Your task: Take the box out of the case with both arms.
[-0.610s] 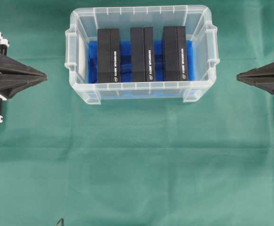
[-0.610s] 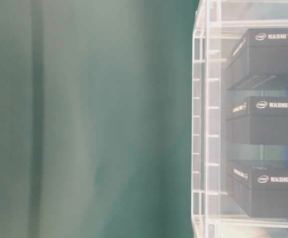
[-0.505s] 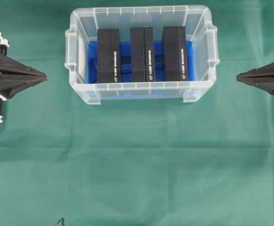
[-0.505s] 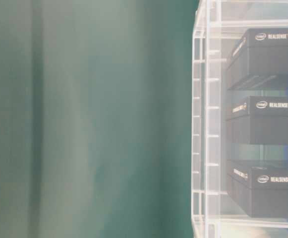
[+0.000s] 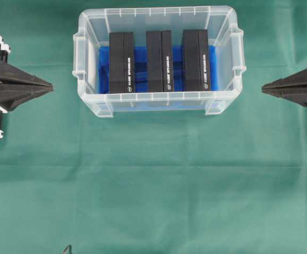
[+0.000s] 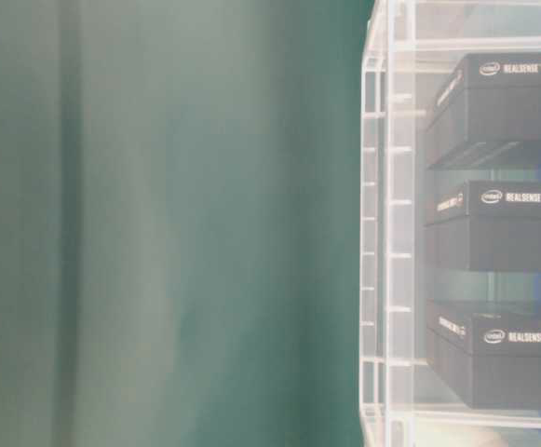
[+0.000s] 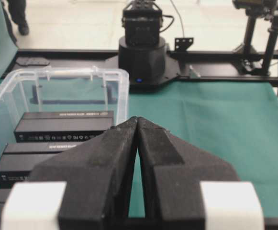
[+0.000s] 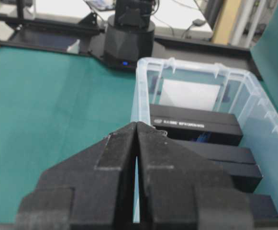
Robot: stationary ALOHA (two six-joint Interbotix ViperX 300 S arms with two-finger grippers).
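The case, a clear plastic bin with a blue sheet on its floor, stands at the back middle of the green cloth. Three black boxes stand on edge in it: left, middle, right. My left gripper is shut and empty, its tip pointing at the case's left wall, a short gap away. To the right of the case my right gripper is shut and empty too. The left wrist view shows the closed left gripper before the case. The right gripper faces the case's corner.
Green cloth covers the table in front of the case. The table-level view shows the case wall with the boxes behind it. The other arm's base stands beyond the case. A thin dark object pokes in at the front edge.
My right gripper has crept slightly left, toward the case. The left gripper, the case and the boxes have not moved.
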